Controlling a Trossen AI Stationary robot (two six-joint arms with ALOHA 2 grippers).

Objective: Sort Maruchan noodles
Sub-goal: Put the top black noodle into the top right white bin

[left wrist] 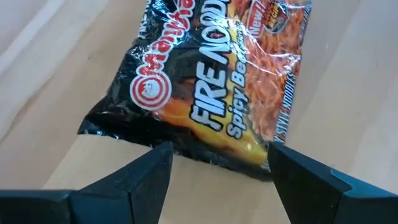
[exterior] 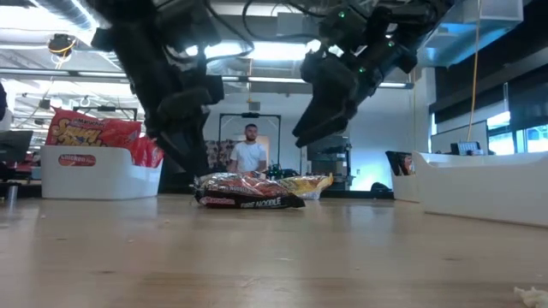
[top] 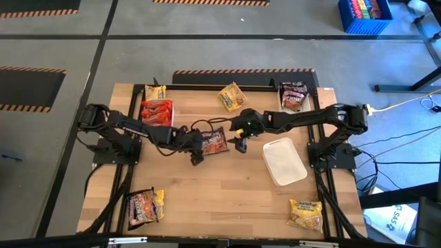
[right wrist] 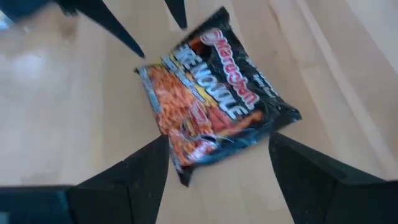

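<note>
Here the dark packet (top: 215, 141) lies between both open end effectors.

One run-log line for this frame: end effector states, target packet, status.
left end effector: open, over dark Fire Noodle packet | right end effector: open, over same packet | packet: flat on table, ungrasped
</note>
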